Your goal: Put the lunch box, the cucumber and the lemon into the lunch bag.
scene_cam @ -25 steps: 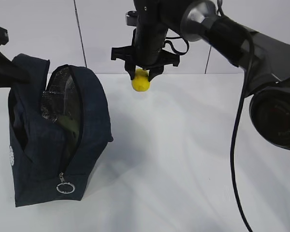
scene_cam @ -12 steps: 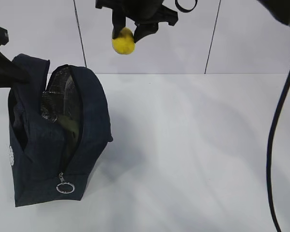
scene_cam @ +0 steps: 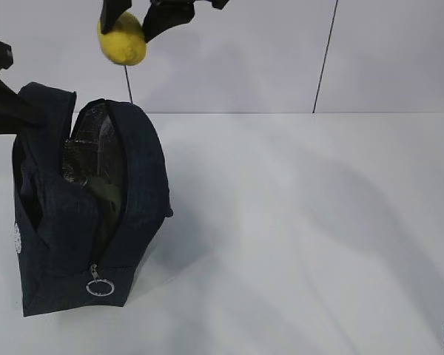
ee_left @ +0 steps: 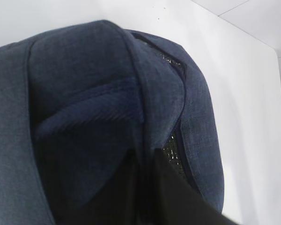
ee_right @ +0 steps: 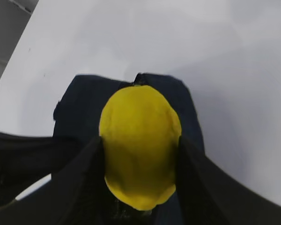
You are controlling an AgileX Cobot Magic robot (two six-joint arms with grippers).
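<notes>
The yellow lemon (scene_cam: 122, 41) hangs at the top left, pinched in my right gripper (scene_cam: 135, 21), above and slightly behind the lunch bag (scene_cam: 144, 185). The right wrist view shows the lemon (ee_right: 139, 117) between the gripper's (ee_right: 139, 145) black fingers, with the bag (ee_right: 82, 96) below it. The navy bag stands at the left with its top zipper open and silver lining showing. My left gripper (scene_cam: 31, 111) is shut on the bag's left rim (ee_left: 145, 164). A dull green shape shows inside the opening. The lunch box and the cucumber are not clearly visible.
The silver ring pull (scene_cam: 100, 287) hangs at the bag's near end. The white table (scene_cam: 303, 237) stretches to the right of the bag. A white panelled wall (scene_cam: 281, 59) stands behind.
My right gripper has carried the lemon up and to the left, from above the table's middle to over the bag. The bag and left gripper have not moved.
</notes>
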